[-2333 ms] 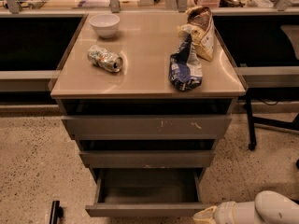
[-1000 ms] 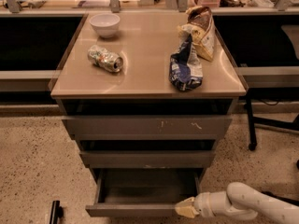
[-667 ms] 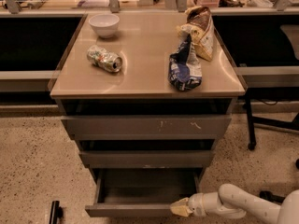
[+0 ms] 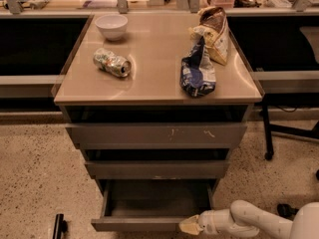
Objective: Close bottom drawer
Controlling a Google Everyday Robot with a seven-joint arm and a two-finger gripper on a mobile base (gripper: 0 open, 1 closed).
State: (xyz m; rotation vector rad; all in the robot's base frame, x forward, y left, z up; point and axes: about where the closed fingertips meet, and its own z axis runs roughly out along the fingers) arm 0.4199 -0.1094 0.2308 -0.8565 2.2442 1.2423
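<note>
The bottom drawer is the narrowest of three grey metal drawers and stands pulled open, its shallow box empty. Its plain flat front runs along the lower edge of the view. My gripper, on a white arm reaching in from the lower right, sits against the right end of that front. The mid-width drawer and the widest, scratched drawer are above it, both also standing a little open.
The cabinet top holds a white bowl, a crushed can lying on its side, a blue chip bag and a tan bag. A chair base stands at the right. A dark object lies on the speckled floor at lower left.
My arm has reached leftward from the lower right corner, bringing the gripper along the bottom drawer's front to its right end. The drawer looks equally far open.
</note>
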